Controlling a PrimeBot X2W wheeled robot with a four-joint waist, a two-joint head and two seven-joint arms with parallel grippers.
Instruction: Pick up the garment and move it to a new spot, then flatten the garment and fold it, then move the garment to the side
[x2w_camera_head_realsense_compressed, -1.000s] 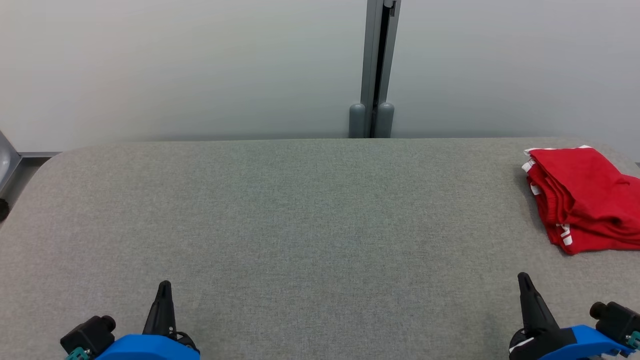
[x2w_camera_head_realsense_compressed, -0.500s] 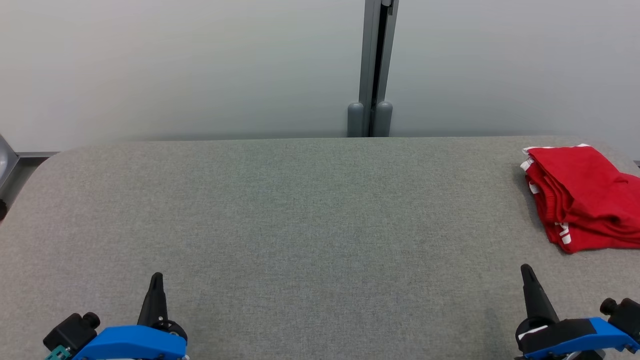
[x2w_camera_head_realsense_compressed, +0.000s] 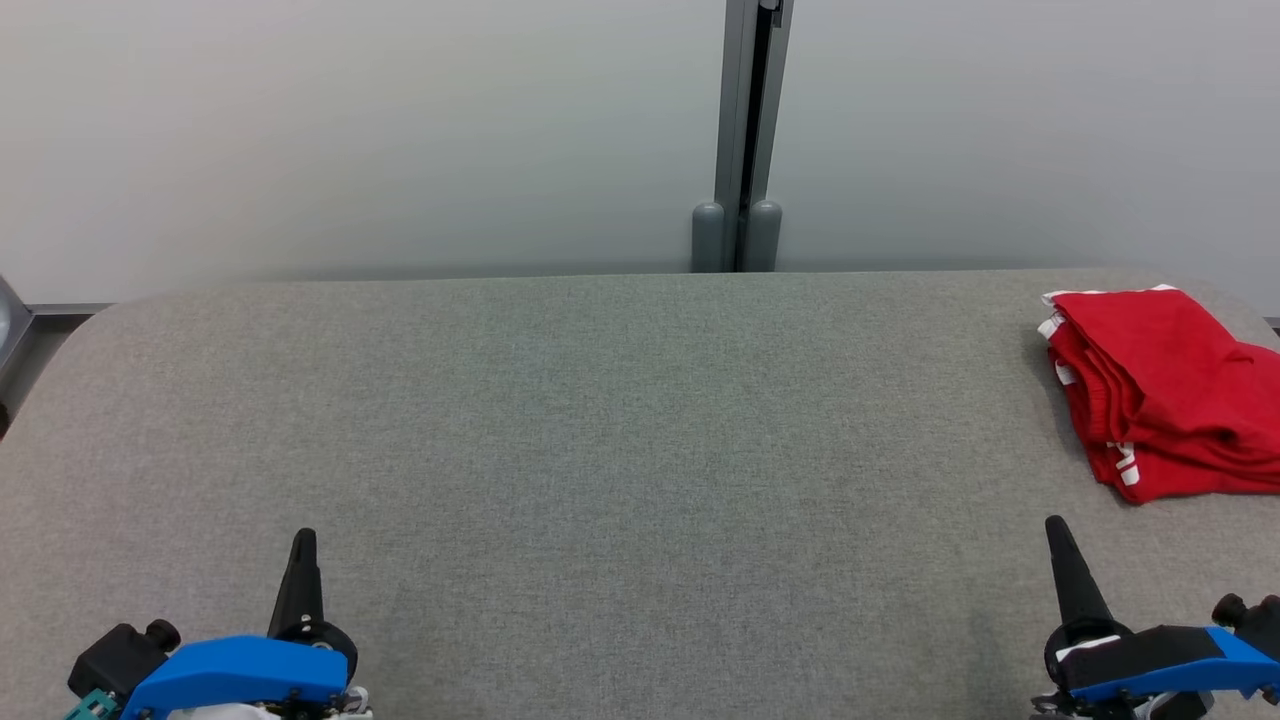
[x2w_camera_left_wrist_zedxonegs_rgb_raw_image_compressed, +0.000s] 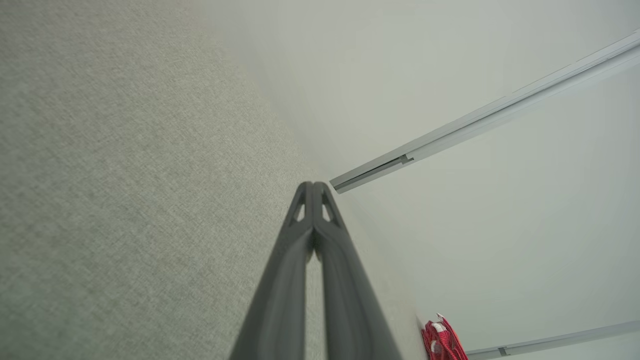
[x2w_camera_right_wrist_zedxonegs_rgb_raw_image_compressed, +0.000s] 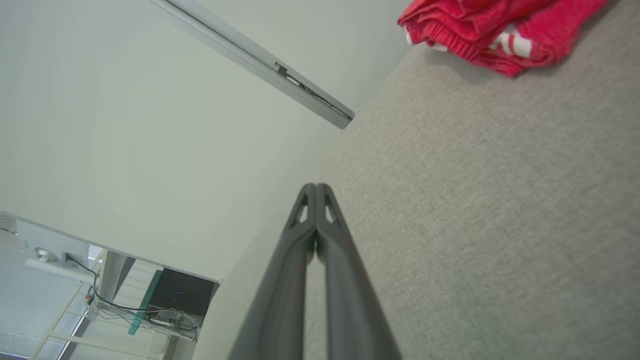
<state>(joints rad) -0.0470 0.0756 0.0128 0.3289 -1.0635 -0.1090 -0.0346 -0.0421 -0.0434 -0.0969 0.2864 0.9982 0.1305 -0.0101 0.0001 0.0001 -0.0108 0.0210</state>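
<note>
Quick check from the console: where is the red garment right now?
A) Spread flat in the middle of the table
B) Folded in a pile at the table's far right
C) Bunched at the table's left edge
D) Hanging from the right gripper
B: the red garment lies in folded layers at the far right of the grey table, apart from the right gripper, which is shut and empty.

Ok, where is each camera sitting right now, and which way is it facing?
Head view: on the head, facing forward and down over the grey table, folded red garment at its right end; left gripper lower left, right gripper lower right.
Left wrist view: on the left wrist, looking along its shut fingers across the table to the wall.
Right wrist view: on the right wrist, along its shut fingers, same table and wall.
Shared: all three show the garment.
</note>
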